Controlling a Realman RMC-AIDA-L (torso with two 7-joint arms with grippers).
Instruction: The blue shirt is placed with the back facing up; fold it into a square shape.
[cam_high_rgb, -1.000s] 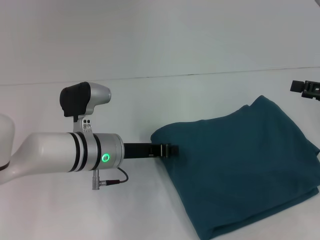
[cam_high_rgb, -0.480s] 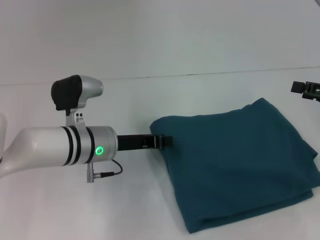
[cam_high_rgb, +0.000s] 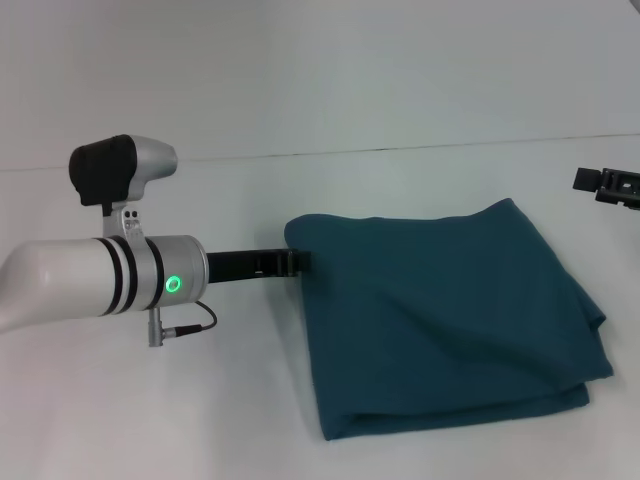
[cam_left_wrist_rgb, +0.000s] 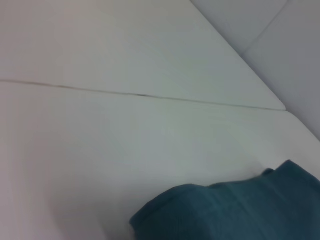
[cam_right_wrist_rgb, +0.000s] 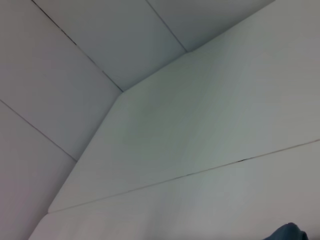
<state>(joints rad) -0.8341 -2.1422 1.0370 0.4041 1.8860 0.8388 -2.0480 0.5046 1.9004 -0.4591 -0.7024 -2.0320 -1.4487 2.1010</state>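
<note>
White seamed table, folded blue shirt, left gripper jaws clamped on its corner, right gripper jaws unclear

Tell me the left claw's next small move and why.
Probably release and back away to the robot's left. The left claw sits at the left edge of the blue shirt, which already lies folded into a rough square on the table. The right claw is off the cloth.

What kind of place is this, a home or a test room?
Probably a lab or test room, not a home. A plain white table carries only the folded blue shirt, with bare white panelled walls behind. The left tool is at the shirt's edge.
</note>
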